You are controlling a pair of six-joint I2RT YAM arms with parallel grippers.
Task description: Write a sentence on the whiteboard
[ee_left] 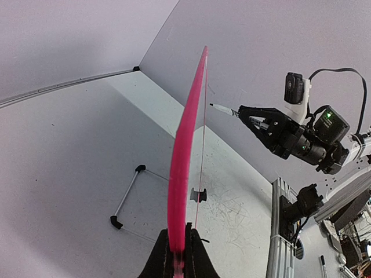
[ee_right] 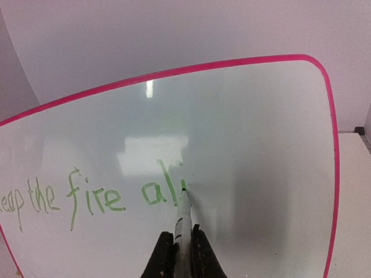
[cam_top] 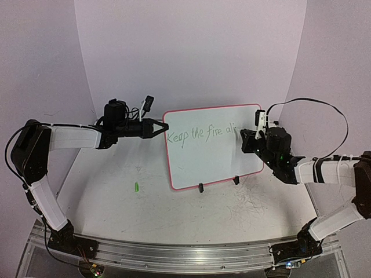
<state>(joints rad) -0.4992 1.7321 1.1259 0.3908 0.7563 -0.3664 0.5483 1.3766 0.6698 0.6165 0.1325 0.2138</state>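
Left arm reaches level to the right, left gripper [cam_top: 157, 128] clamped on the left rim of the whiteboard [cam_top: 214, 165] standing mid table [cam_top: 116, 202], sentence [cam_top: 203, 133] reads "Keep the fire ali", right arm bent in from the right, right gripper [cam_top: 250, 141] pinching a marker [ee_right: 183, 211], tip on the "i".

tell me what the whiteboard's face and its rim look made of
The whiteboard's face looks like a smooth, glossy coated sheet: it mirrors a patch of light. The rim is probably bright pink plastic, judging by its even colour and smoothly rounded corners, though that is not certain.
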